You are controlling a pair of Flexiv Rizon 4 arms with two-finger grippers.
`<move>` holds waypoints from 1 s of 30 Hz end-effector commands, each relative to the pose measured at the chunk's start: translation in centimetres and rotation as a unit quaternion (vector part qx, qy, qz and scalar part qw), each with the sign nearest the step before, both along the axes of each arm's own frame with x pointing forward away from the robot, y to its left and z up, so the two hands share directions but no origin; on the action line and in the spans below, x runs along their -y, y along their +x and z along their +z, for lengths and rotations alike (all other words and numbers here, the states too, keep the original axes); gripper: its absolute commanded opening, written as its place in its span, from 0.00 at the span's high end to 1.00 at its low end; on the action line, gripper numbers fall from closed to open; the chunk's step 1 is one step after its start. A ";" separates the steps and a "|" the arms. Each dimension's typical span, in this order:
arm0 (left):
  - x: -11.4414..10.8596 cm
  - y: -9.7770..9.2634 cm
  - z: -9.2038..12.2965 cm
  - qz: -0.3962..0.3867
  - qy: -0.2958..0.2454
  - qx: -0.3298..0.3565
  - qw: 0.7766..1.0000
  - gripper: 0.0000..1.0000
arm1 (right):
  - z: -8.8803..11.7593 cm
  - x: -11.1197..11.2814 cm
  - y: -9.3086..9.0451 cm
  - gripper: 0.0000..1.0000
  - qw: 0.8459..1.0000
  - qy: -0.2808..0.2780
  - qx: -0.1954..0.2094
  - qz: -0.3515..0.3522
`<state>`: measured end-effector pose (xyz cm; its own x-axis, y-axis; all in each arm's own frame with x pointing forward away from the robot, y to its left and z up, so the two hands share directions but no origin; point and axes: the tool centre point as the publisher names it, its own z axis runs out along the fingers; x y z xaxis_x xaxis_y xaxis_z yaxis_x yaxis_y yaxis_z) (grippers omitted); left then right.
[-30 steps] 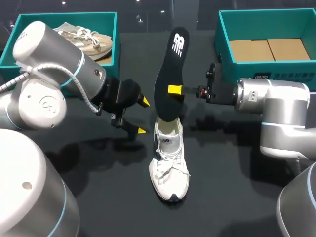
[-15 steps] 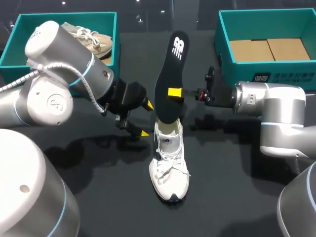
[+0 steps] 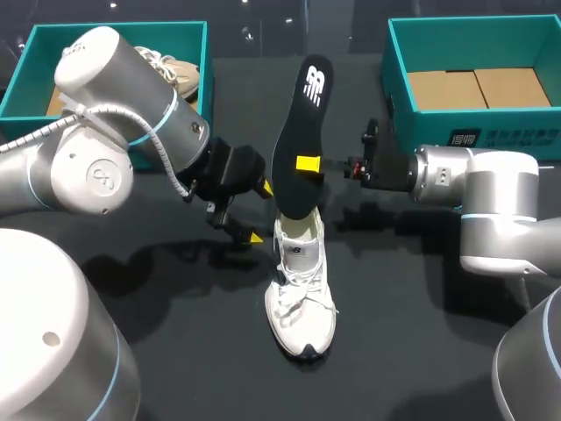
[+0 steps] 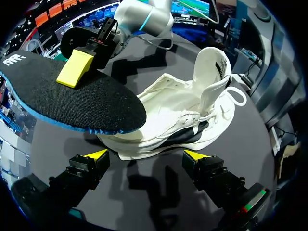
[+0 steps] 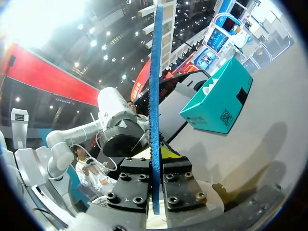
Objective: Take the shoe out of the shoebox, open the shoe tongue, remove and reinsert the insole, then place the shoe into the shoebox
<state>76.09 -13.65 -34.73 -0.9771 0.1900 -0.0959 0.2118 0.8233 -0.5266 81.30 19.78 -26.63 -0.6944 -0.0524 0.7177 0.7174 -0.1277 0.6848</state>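
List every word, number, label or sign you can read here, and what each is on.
Nothing reads clearly enough to quote.
Insole: white logo at its far end, a mark, not words.
Right box: white label on the front wall, print too small to read.
Shoe: small tag on the tongue, blurred.

The left end effector [image 4: 149,156] hangs with its yellow-tipped fingers [image 4: 98,154] spread wide and nothing between them. Just ahead of it, a white shoe [image 4: 192,115] rests on the dark counter [image 4: 159,197]. The right end effector [image 4: 74,70] grips a black, blue-edged insole [image 4: 72,98], whose rounded end overlaps the shoe.
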 end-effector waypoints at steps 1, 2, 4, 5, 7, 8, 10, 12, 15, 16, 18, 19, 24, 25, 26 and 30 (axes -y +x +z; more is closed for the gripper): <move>0.2 0.0 -0.1 0.003 0.004 0.001 1.000 0.00 | -0.2 -0.1 -0.1 1.00 1.000 0.001 0.001 0.002; 0.2 0.0 -0.2 0.004 0.005 0.000 1.000 0.00 | -0.3 -0.1 -0.1 1.00 1.000 0.001 0.002 0.002; 0.1 0.0 -0.3 0.008 0.004 -0.003 1.000 0.00 | -0.4 0.0 -0.1 1.00 1.000 0.002 0.004 0.002; 0.1 0.0 -0.3 0.007 0.002 -0.007 1.000 0.00 | -0.4 0.1 -0.2 1.00 1.000 0.002 0.006 0.001; 0.1 0.0 -0.3 0.007 0.002 -0.007 1.000 0.00 | -0.4 0.2 -0.2 1.00 1.000 0.002 0.009 0.001; 0.1 0.0 -0.3 0.007 0.002 -0.007 1.000 0.00 | -0.4 0.3 -0.2 1.00 1.000 0.002 0.011 0.000; 0.1 0.0 -0.3 0.007 0.002 -0.007 1.000 0.00 | -0.5 0.4 -0.2 1.00 1.000 0.004 0.016 0.000; 0.1 0.0 -0.3 0.007 0.002 -0.007 1.000 0.00 | -0.5 0.4 -0.1 1.00 1.000 0.004 0.020 0.002; 0.1 0.0 -0.3 0.007 0.002 -0.007 1.000 0.00 | -0.8 0.4 0.0 1.00 1.000 0.008 0.025 0.004; 0.1 0.0 -0.3 0.007 0.002 -0.007 1.000 0.00 | -0.9 0.3 0.0 1.00 1.000 0.010 0.026 0.004; 0.1 0.0 -0.3 0.007 0.002 -0.007 1.000 0.00 | -1.1 0.2 0.0 1.00 0.999 0.013 0.032 0.007; 0.1 0.0 -0.3 0.007 0.002 -0.007 1.000 0.00 | -1.2 0.2 0.0 1.00 0.999 0.014 0.033 0.007; 0.1 0.0 -0.3 0.007 0.002 -0.007 1.000 0.00 | -1.2 0.0 0.0 1.00 0.998 0.016 0.054 0.011; 0.1 0.0 -0.3 0.007 0.002 -0.007 1.000 0.00 | -1.1 -0.1 0.0 1.00 0.998 0.015 0.057 0.012; 0.1 0.0 -0.3 0.007 0.002 -0.007 1.000 0.00 | -1.1 -0.1 -0.1 1.00 0.998 0.015 0.058 0.013; 0.1 0.0 -0.3 0.007 0.002 -0.007 1.000 0.00 | -1.2 -0.1 -0.3 1.00 0.998 0.010 0.066 0.016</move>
<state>76.14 -13.83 -35.09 -0.9809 0.1767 -0.0811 0.1926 0.8272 -0.5278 80.99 19.81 -27.73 -0.7805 -0.0890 0.6188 0.6251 -0.1258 0.7704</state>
